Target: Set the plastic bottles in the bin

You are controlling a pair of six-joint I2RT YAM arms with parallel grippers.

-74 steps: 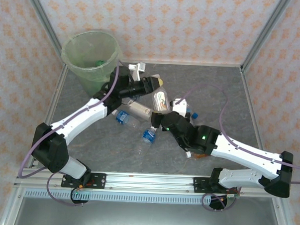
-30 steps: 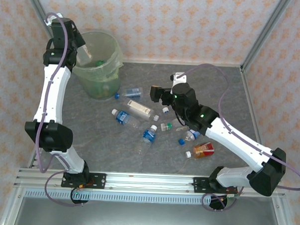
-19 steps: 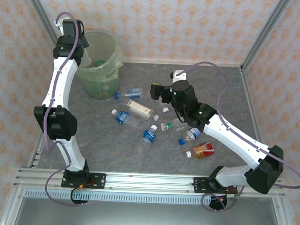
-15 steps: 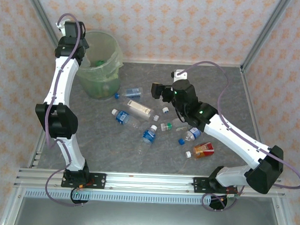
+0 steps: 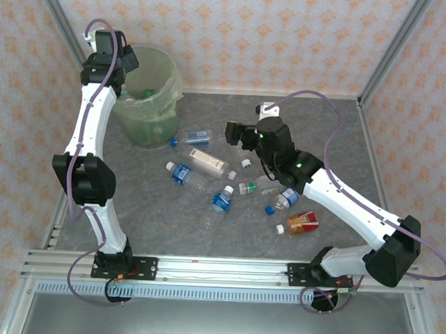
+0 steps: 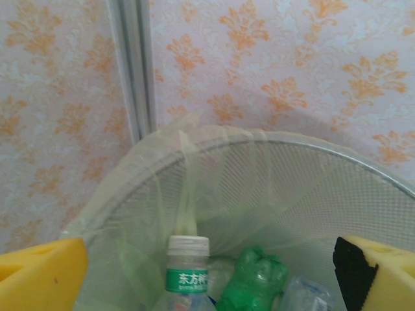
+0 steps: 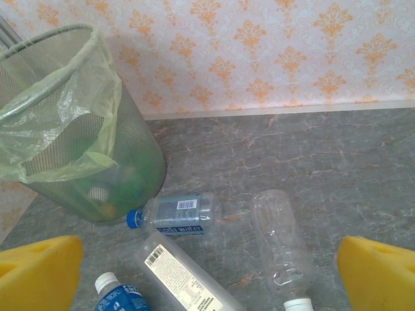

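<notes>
Between the left gripper's (image 6: 209, 278) widely spread yellow pads (image 6: 39, 272), a white-capped bottle (image 6: 188, 272) sits just below inside the bin (image 6: 292, 168), beside a green bottle (image 6: 254, 275); nothing is pinched. The thin liner (image 6: 185, 188) drapes over the rim just ahead, so a pad drawn away low could snag it and tip the bin. The right gripper (image 7: 209, 278) is likewise spread and empty. A clear bottle (image 7: 279, 243) lies just ahead, toward its right pad (image 7: 379, 272), and being round it could roll out of an off-centre pinch.
</notes>
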